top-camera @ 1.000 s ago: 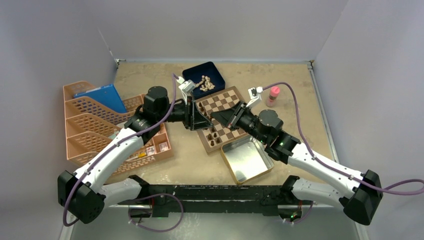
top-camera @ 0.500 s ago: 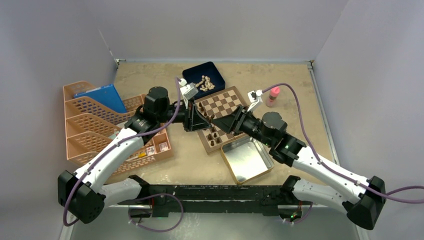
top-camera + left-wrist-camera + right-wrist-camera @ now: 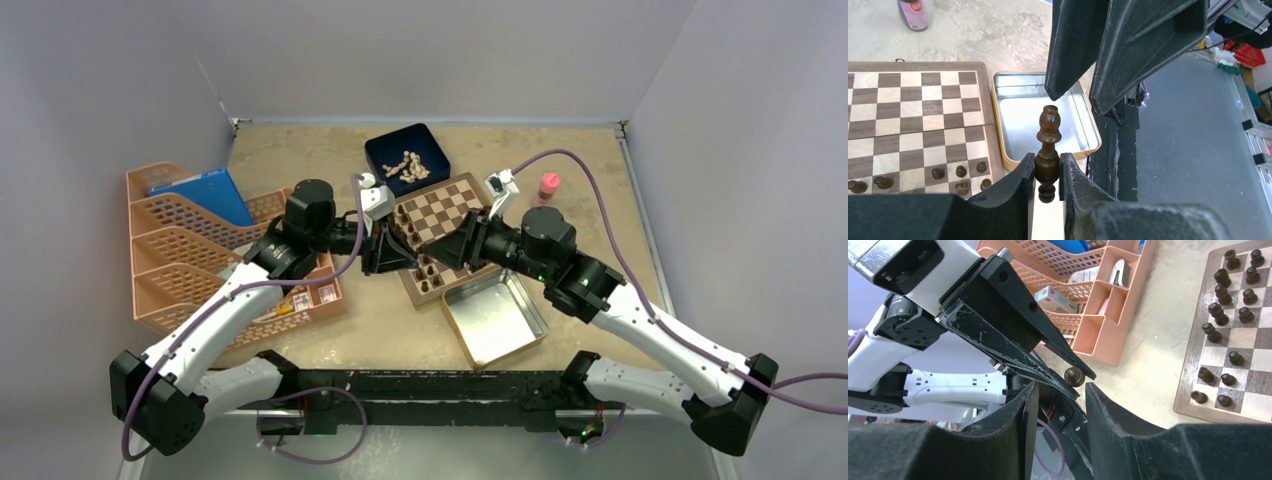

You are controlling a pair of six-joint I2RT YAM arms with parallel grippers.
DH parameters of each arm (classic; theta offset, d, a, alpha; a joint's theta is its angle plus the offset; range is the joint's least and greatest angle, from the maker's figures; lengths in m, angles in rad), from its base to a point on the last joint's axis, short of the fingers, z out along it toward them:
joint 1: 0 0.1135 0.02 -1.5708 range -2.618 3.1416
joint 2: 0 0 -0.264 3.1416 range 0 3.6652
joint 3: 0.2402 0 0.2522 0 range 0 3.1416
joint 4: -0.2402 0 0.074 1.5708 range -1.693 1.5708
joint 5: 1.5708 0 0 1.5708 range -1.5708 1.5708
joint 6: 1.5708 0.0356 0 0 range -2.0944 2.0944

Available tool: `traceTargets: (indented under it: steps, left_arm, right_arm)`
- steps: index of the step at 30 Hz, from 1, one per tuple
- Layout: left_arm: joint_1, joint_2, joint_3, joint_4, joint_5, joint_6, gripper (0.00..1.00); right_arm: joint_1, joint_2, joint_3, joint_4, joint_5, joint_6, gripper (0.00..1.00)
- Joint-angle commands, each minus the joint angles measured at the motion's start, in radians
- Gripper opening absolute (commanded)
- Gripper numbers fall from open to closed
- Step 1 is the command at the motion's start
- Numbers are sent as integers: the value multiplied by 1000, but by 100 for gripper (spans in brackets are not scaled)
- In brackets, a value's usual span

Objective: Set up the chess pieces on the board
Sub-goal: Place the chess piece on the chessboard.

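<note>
Logged chess piece (image 3: 1049,145) clamped at its base in left pincer (image 3: 1047,170), above board's (image 3: 455,205) left edge. Noted right pincer (image 3: 1060,387) apart, tips just beside piece. Noted other dark pieces (image 3: 1218,290) standing on board.

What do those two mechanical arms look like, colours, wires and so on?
The left arm and right arm have white shells and black joints, each trailed by a purple cable. The left claw and right claw are black wedge-shaped fingers, scuffed with pale scratches.

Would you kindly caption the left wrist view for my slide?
Left gripper pinching a dark brown wooden chess piece facing the open right gripper; checkered wooden board, silver tin behind.
</note>
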State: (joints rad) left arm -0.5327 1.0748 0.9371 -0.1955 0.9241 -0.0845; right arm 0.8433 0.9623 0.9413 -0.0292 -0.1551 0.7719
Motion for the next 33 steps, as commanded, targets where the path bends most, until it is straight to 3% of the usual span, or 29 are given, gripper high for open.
traceTargets:
  steps: [1,12,18,22,24,33]
  left_arm:
    - [0,-29,-20,9,59,72,0]
    - [-1,-42,-31,1,71,80,0]
    - [-1,-43,-34,-28,58,127,0]
    - [-1,-49,-37,-33,45,137,0]
    - [0,-49,-36,-23,48,132,0]
    - [-1,-46,-29,-41,38,128,0]
  right_arm:
    - [-1,28,68,-26,-72,-46,41]
    - [-1,97,93,-26,-148,-78,30]
    - [-2,95,78,-1,-135,-82,16]
    - [-3,98,78,12,-134,-79,31]
    - [-2,107,83,18,-145,-81,34]
    - [-2,98,85,11,-119,-92,10]
